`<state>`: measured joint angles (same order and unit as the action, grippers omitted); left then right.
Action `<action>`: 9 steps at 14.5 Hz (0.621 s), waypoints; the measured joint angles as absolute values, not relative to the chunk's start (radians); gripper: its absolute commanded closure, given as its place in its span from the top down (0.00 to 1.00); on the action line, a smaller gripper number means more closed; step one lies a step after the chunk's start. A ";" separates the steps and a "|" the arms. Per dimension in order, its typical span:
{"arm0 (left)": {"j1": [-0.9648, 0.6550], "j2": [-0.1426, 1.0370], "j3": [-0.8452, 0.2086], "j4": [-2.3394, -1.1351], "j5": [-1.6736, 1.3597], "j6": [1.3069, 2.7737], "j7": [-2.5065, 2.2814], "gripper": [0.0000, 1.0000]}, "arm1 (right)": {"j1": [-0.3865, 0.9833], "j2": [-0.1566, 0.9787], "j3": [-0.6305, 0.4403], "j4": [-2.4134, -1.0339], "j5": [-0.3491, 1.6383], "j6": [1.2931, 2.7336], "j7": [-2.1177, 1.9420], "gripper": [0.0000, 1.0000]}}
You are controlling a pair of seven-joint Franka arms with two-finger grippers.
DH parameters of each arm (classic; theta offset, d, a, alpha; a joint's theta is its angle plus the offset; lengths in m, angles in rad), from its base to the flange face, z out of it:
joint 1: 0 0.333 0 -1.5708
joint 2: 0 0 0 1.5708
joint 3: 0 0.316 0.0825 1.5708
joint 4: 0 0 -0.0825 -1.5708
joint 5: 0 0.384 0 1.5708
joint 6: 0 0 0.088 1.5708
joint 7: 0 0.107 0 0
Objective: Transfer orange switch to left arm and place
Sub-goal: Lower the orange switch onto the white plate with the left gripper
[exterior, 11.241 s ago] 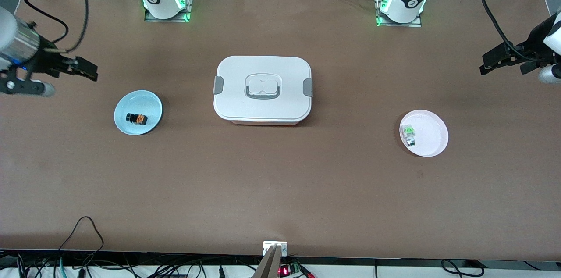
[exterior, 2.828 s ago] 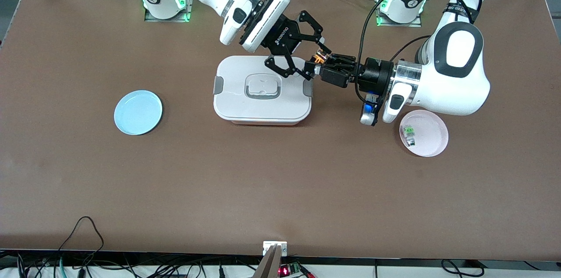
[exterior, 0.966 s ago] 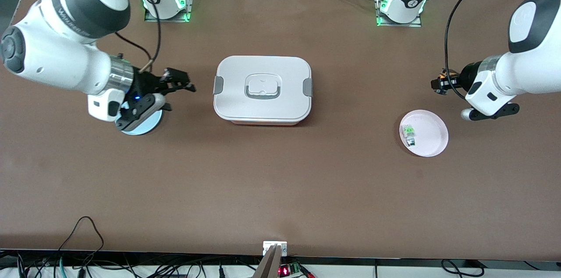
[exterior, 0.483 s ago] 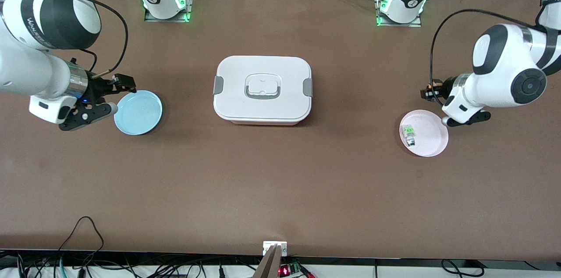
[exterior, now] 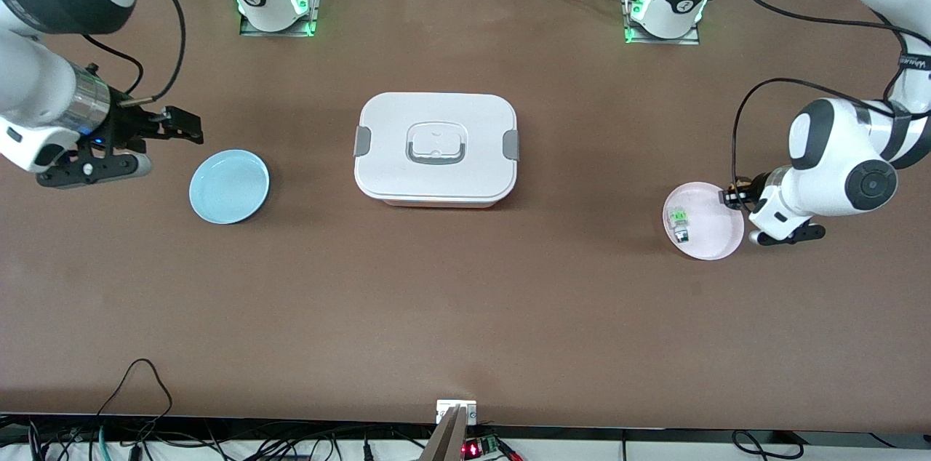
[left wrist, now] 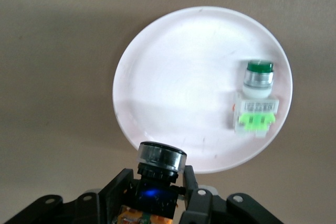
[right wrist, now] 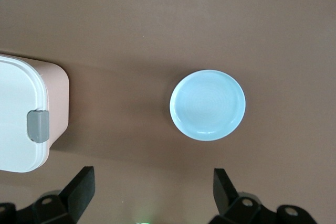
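Over the pink plate (exterior: 716, 241), left gripper (exterior: 730, 196) pinches the orange switch (left wrist: 160, 169); right gripper (exterior: 190, 128) hangs spread.

We find the large white lidded box with grey clasps (exterior: 435, 148) mid-table. From it, toward the right arm's end, lies the round pale-blue plate (exterior: 229, 186); toward the left arm's end, well apart from the box, lies the round pale-pink plate (exterior: 716, 232), holding the small green-and-clear component (exterior: 678, 220).
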<state>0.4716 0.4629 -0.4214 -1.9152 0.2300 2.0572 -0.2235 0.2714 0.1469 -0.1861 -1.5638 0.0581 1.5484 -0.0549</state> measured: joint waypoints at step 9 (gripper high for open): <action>0.465 0.628 -0.424 -1.872 0.318 2.244 -0.222 0.75 | 0.139 0.108 -0.049 -1.563 0.055 1.515 0.017 1.00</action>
<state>0.4646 0.6283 -0.4237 -1.8717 0.3175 2.2435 -0.2220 0.1394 0.1081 -0.0485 -1.5633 0.0545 1.5154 0.0175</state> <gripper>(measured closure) 0.551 0.000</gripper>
